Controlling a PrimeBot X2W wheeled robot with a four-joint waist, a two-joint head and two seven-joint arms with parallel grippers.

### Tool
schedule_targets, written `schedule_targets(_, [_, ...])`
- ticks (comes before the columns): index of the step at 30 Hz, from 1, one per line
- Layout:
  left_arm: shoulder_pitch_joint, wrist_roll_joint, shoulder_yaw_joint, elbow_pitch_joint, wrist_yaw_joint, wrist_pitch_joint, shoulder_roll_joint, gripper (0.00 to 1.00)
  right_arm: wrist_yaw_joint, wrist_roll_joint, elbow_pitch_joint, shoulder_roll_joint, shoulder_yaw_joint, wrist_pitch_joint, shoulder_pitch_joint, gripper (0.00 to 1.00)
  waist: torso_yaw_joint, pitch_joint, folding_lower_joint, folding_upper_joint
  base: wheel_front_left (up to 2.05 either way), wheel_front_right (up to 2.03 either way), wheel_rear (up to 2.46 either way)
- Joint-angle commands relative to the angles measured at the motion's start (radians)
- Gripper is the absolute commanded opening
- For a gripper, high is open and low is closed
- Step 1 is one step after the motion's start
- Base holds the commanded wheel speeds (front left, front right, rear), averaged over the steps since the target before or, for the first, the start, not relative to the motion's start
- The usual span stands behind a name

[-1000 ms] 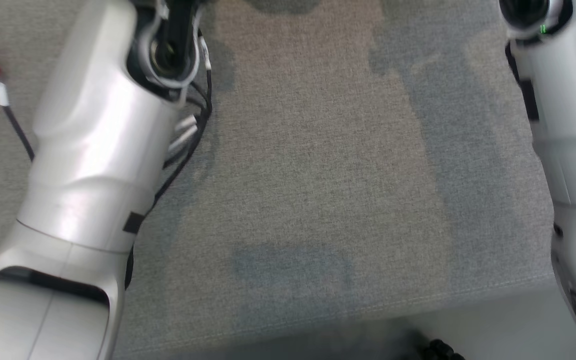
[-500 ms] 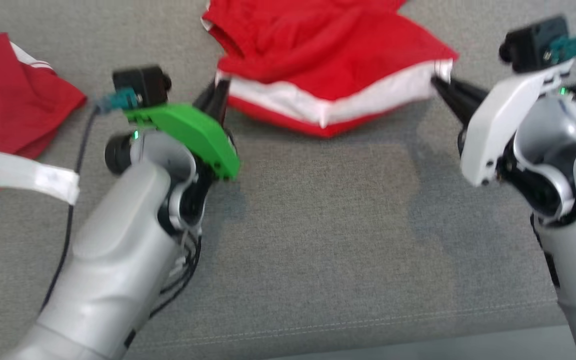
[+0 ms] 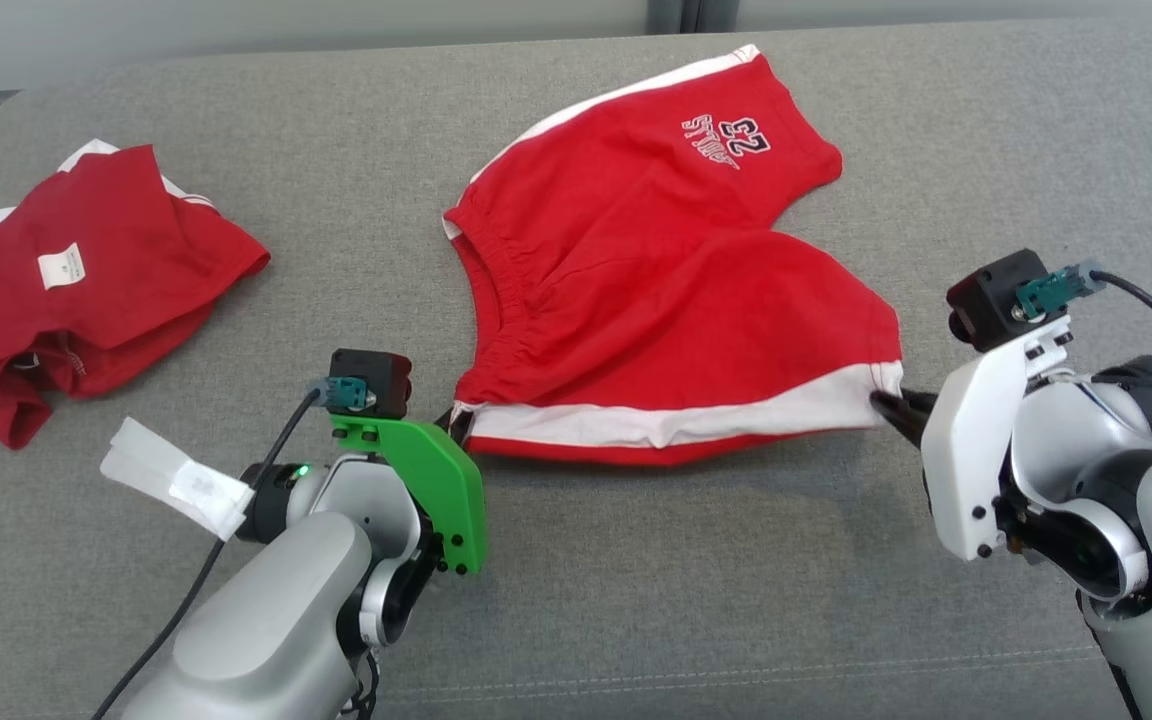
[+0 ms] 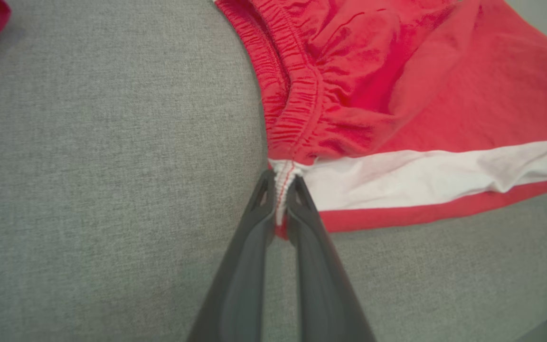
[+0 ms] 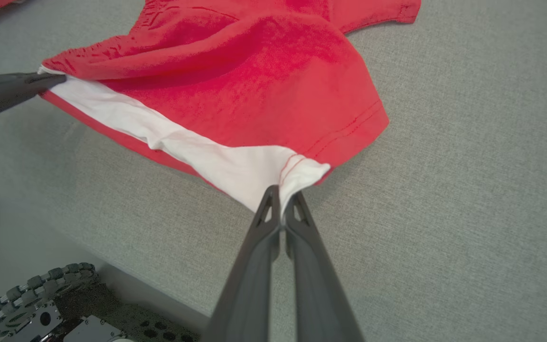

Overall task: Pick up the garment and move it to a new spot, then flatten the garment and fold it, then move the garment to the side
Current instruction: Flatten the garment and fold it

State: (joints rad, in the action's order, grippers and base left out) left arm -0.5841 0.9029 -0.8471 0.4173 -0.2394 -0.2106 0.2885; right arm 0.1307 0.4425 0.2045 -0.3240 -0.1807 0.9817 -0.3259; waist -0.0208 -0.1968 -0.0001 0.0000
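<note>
The red shorts (image 3: 656, 300) lie on the grey cushion (image 3: 636, 600), their near edge stretched between the left gripper (image 4: 280, 183) — clamped on the waistband corner — and the right gripper (image 5: 280, 194), clamped on the hem corner. The head view adds a crumpled red garment (image 3: 86, 290) far left.

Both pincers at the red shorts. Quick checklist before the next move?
1. Left pincer grip: ok, shut on the waistband corner of the shorts.
2. Right pincer grip: ok, shut on the leg-hem corner.
3. Near edge taut: ok, the white stripe runs almost straight between the pincers.
4. Shorts flat: not ok, folds and a raised hump cross the middle.
5. Room to work: ok, bare cushion on the near side.
6. Second red garment out of the way: ok, off to the left, not touching the shorts.
</note>
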Motion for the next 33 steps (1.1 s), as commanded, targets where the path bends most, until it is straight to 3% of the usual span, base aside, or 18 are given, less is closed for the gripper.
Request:
schedule_targets(1, [0.022, -0.013, -0.017, -0.026, -0.009, -0.028, 0.025, 0.00, 0.000, 0.019, 0.026, -0.023, -0.004, 0.035, 0.041, 0.00, 0.014, 0.026, 0.0001, 0.0000, 0.00, 0.00, 0.00])
schedule_targets(12, [0.051, 0.024, -0.071, -0.213, -0.051, -0.242, 0.111, 0.00, 0.000, 0.113, 0.172, -0.083, 0.049, 0.200, 0.170, 0.00, 0.026, 0.027, 0.0001, 0.0000, 0.00, 0.00, 0.00])
schedule_targets(17, [0.027, 0.025, -0.057, -0.276, -0.088, -0.277, 0.134, 0.00, 0.000, 0.137, 0.215, -0.059, 0.100, 0.207, 0.167, 0.00, 0.037, 0.007, 0.0001, 0.0000, 0.00, 0.00, 0.00])
schedule_targets(21, [0.001, 0.050, -0.003, -0.304, -0.121, -0.250, 0.102, 0.00, 0.000, 0.172, 0.212, 0.018, 0.153, 0.158, 0.106, 0.00, 0.050, -0.021, 0.0001, 0.0000, 0.00, 0.00, 0.00])
schedule_targets(27, [-0.072, 0.082, 0.066, -0.265, -0.168, -0.209, 0.006, 0.00, 0.000, 0.179, 0.115, 0.105, 0.204, 0.109, -0.053, 0.00, 0.069, -0.074, 0.0001, 0.0000, 0.00, 0.00, 0.00])
schedule_targets(33, [-0.167, 0.098, 0.124, -0.181, -0.215, -0.171, -0.100, 0.00, 0.000, 0.081, -0.052, 0.124, 0.215, 0.033, -0.245, 0.00, 0.091, -0.136, 0.0001, 0.0000, 0.00, 0.00, 0.00])
